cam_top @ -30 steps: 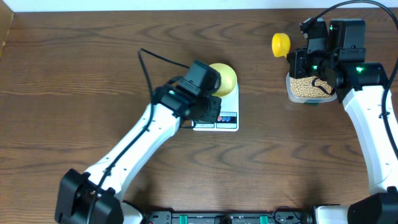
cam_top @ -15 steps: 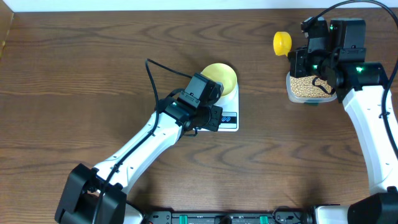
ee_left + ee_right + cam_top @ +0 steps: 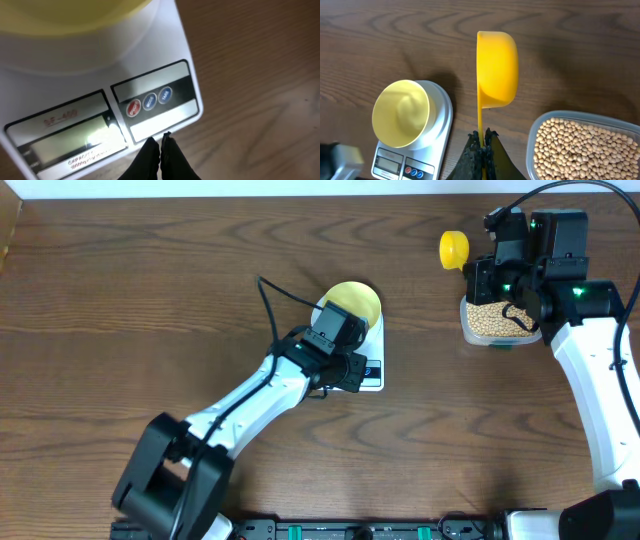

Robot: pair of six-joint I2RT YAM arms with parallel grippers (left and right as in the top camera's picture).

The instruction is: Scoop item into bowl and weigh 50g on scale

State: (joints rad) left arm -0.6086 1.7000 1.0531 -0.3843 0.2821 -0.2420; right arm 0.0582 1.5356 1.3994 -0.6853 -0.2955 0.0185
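Observation:
The white scale (image 3: 376, 340) lies mid-table with the empty pale yellow bowl (image 3: 355, 300) on its top. In the left wrist view my left gripper (image 3: 161, 139) is shut and empty, its tips at the scale's (image 3: 165, 45) front edge, just below the three coloured buttons (image 3: 149, 101); the display (image 3: 75, 142) is blank. My right gripper (image 3: 483, 134) is shut on the handle of a bright yellow scoop (image 3: 496, 67), whose cup is empty and held on its side above the wood. The beans (image 3: 580, 145) fill a clear tub (image 3: 490, 320) under the right arm.
The right wrist view shows the bowl (image 3: 401, 112) and the scale (image 3: 445, 107) to the left of the scoop. In the overhead view the scoop's cup (image 3: 453, 248) sticks out left of the right wrist. A black cable (image 3: 275, 298) loops over the left arm.
My left arm has swung right and towards the scale's front edge, uncovering the bowl. The right arm and the scoop have stayed where they were.

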